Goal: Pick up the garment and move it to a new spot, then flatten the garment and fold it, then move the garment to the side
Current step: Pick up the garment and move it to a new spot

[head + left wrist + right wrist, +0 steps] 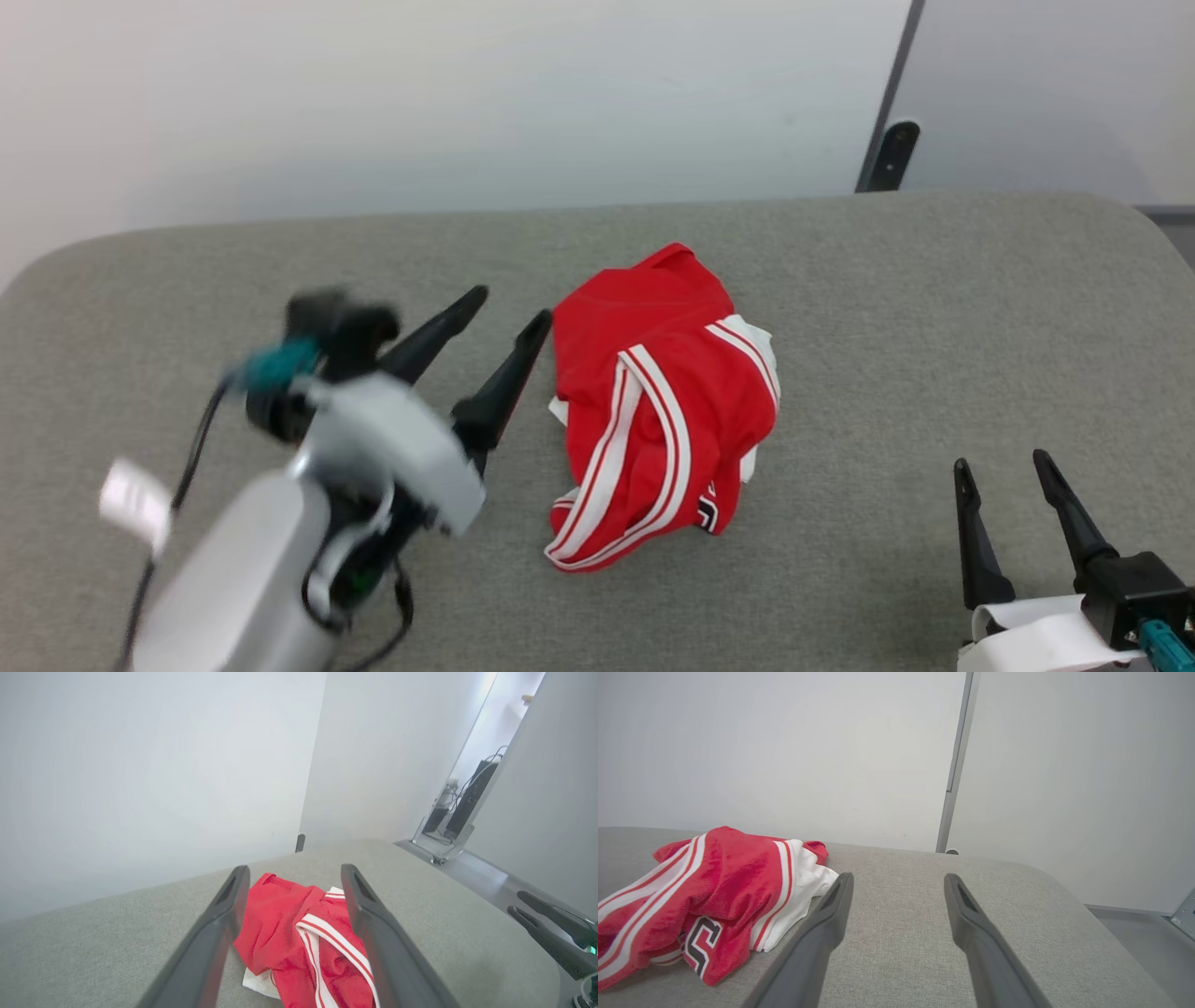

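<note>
A grey fabric-covered worktop [840, 327] with rounded corners spans the head view, and a plain pale wall [467, 93] rises behind its far edge. The garment [653, 373] lies crumpled in a heap near the middle of the worktop. It is red cloth bunched over itself, with red-and-white striped trim looping across the top and down to its near edge. White fabric pokes out at its right and left sides.

The left arm's pale forearm [233, 579] comes in from the near left, and the left gripper [511, 308] points toward the far right. Its fingers are spread apart and hold nothing. The right-hand finger's tip appears just beside the garment's far left edge, but it is well above the worktop and does not touch the cloth. In the left wrist view the heap lies on the worktop beyond and between the two fingers.

The right gripper [999, 460] sits at the near right, well apart from the garment. Its fingers are parted and empty and point away over bare worktop.

A dark bracket [894, 149] stands at the far right edge. A black-and-white character [703, 942] shows on the garment's near fold.
</note>
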### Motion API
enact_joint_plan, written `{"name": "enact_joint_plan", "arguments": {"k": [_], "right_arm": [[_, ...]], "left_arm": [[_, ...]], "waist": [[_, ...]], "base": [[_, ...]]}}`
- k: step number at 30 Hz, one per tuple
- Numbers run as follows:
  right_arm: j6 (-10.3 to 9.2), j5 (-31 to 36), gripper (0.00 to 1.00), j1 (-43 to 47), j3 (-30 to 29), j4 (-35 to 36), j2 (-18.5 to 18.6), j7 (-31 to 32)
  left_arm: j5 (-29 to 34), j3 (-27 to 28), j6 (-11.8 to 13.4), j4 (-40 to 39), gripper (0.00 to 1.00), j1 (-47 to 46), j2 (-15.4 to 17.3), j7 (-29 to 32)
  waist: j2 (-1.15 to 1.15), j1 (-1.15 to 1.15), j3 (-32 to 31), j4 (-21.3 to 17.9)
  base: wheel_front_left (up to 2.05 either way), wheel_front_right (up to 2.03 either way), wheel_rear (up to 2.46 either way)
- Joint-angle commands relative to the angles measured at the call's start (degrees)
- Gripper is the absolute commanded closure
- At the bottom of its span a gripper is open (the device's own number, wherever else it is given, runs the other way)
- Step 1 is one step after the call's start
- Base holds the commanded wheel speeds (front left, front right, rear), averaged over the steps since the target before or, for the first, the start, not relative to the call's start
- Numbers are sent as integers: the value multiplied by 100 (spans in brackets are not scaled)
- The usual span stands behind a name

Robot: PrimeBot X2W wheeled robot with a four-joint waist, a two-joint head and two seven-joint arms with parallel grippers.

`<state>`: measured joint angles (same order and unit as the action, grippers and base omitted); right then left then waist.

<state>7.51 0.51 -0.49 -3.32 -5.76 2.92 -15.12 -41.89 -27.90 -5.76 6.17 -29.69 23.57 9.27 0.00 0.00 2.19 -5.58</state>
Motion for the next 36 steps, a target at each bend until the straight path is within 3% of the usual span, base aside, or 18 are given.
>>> {"name": "enact_joint_plan", "arguments": {"k": [1, 6, 9, 19, 24, 36], "right_arm": [[-4, -26, 0, 105, 35, 16, -6, -5], [-4, -23, 0, 188, 81, 55, -7, -6], [-4, 4, 0, 274, 64, 51, -6, -5], [-4, 142, 0, 298, -3, 50, -7, -6], [-4, 160, 0, 402, -114, 65, -7, -6], [-4, 131, 0, 704, -406, 122, -8, -6]], "left_arm": [[95, 75, -45, -25, 0, 320, -26, -553], [573, 150, -50, 83, 0, 977, -40, -2079], [681, 263, 41, 258, 0, 1309, -242, -2379], [1517, 924, -84, 278, 0, 1768, -867, -2440], [2025, 1363, -129, 376, 0, 1930, -983, -2441], [2510, 2465, -169, 265, 0, 2674, -1182, -2442]], "waist": [[0, 0, -95, 101], [0, 0, -165, 191], [0, 0, -194, 257], [0, 0, -229, 491], [0, 0, -341, 698], [0, 0, -550, 879]], "base": [[0, 0, 0], [0, 0, 0], [0, 0, 0], [0, 0, 0], [0, 0, 0], [0, 0, 0]]}}
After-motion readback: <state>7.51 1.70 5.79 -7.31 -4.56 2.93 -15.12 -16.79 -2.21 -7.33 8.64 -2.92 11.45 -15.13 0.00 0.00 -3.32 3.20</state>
